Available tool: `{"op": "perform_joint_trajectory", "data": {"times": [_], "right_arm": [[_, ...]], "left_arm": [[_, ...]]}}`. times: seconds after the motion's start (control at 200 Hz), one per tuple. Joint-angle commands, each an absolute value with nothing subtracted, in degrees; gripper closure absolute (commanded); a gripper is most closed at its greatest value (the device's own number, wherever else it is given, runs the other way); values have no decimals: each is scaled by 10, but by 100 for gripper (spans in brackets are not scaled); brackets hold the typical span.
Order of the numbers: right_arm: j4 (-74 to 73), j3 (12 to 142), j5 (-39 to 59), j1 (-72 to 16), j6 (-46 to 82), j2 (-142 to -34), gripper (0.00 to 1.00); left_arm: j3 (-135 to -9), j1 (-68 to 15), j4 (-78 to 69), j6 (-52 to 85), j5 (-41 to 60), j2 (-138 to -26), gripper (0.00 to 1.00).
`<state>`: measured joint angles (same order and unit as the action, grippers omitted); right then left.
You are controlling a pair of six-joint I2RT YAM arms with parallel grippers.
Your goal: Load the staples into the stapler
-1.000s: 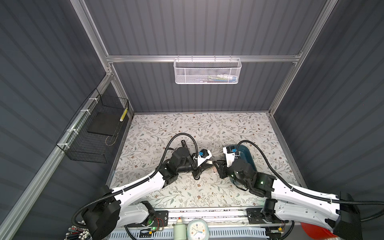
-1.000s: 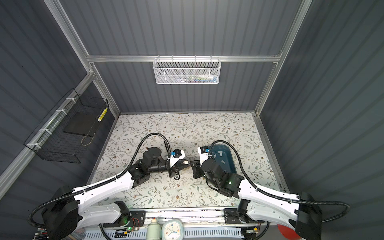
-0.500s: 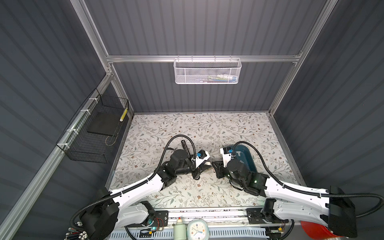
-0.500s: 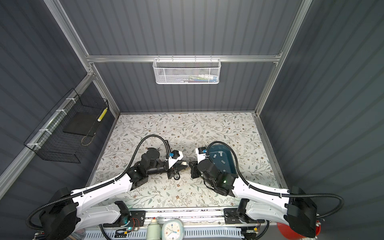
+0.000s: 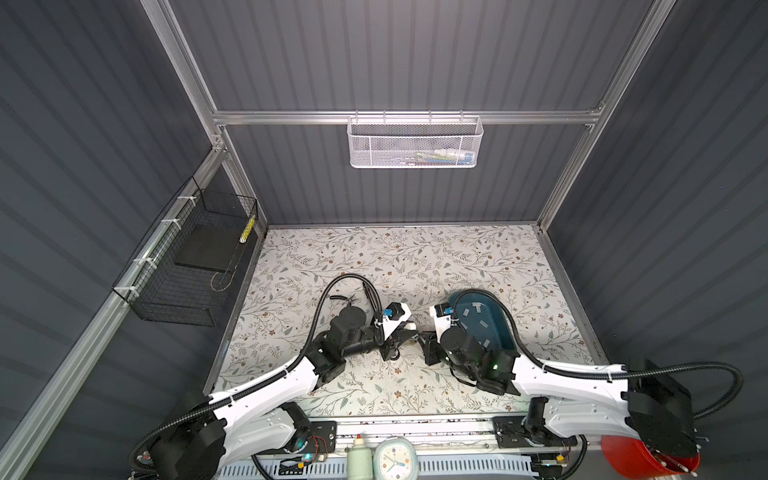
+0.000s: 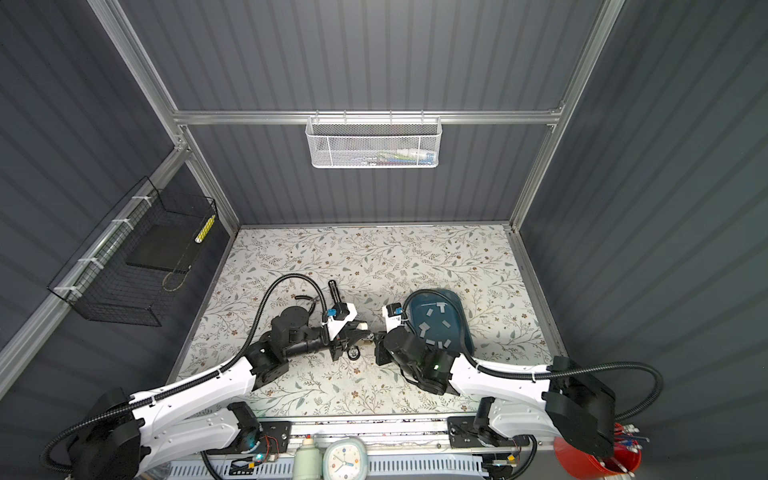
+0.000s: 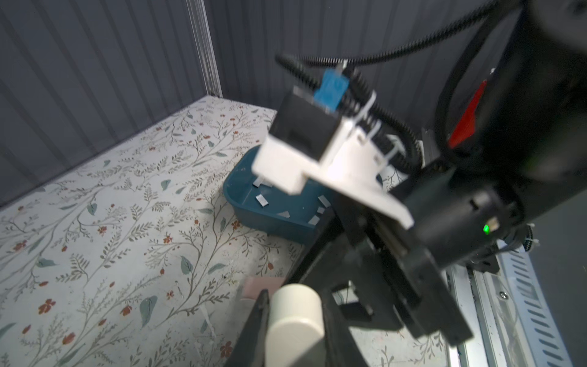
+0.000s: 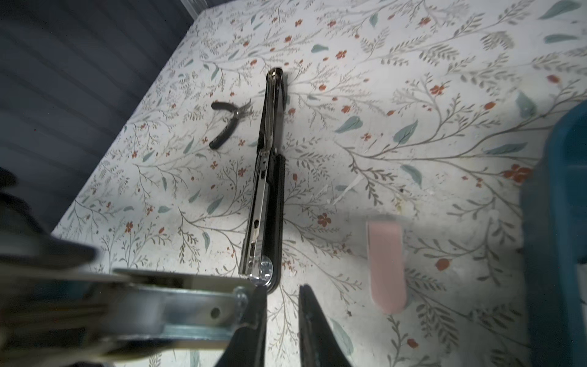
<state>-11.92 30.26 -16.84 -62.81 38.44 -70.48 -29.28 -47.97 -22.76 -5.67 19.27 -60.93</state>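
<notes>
My left gripper (image 7: 295, 298) is shut on a cream stapler (image 7: 293, 321), held well above the table in both top views (image 5: 409, 327) (image 6: 360, 326). The stapler's metal end (image 8: 178, 305) points at my right gripper (image 8: 281, 289). That gripper stands open by a narrow gap with nothing between its fingers; its one finger (image 8: 254, 314) is right against the metal end. The staples (image 5: 476, 307) (image 7: 262, 199) lie as several grey strips in a blue tray (image 5: 505, 322) behind the right wrist. A long black stapler (image 8: 265, 190) (image 6: 334, 291) lies folded open on the table.
Black pliers (image 8: 228, 120) (image 5: 343, 297) lie next to the black stapler. A small pink block (image 8: 386, 267) (image 7: 257, 286) rests on the table beside the blue tray's wall (image 8: 556, 222). Wire baskets hang on the back wall (image 5: 415, 143) and left wall (image 5: 187, 266).
My right arm has moved left, bringing its gripper up to the end of the cream stapler. The left gripper has kept its hold and barely shifted.
</notes>
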Motion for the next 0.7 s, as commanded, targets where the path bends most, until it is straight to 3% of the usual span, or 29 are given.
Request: {"op": "perform_joint_trajectory", "data": {"times": [0.0,0.31,0.53,0.69], "right_arm": [[-164,307,-151,-643,386,-730,78],[-186,310,-174,-671,373,-729,77],[-194,260,-231,-672,354,-657,72],[-256,190,-226,-672,296,-577,56]], "left_arm": [[-284,-483,-297,-40,173,-592,100],[-282,-483,-299,-39,172,-592,100],[-281,-483,-288,-48,178,-587,100],[-286,-483,-267,-53,178,-581,100]]}}
